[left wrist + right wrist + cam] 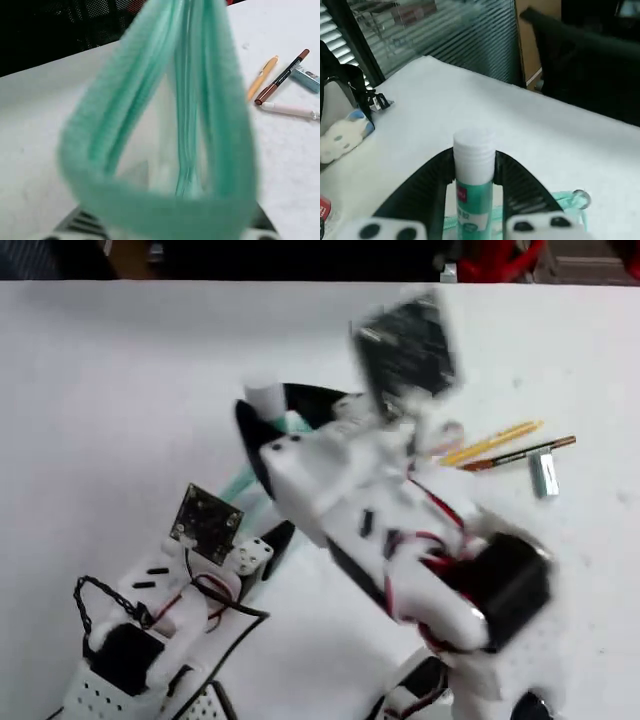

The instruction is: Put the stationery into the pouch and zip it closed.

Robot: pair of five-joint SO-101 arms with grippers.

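Note:
The teal pouch (165, 125) stands up close in the left wrist view with its mouth gaping. In the high view my left gripper (268, 540) sits at the pouch's (240, 485) near end and appears shut on its edge. My right gripper (474, 155) is shut on a glue stick (474, 170) with a white cap and green label, held upright. In the high view that gripper (268, 405) hangs over the pouch's far end. A yellow pen (492, 443), a brown pen (520, 454) and a small eraser (544, 476) lie on the table to the right. A white pen (290, 109) lies beside them.
The right arm's body (400, 530) crosses the middle of the white table (120, 370). A black bag with a white plush charm (340, 135) lies at the table's side. Dark chairs stand beyond the far edge.

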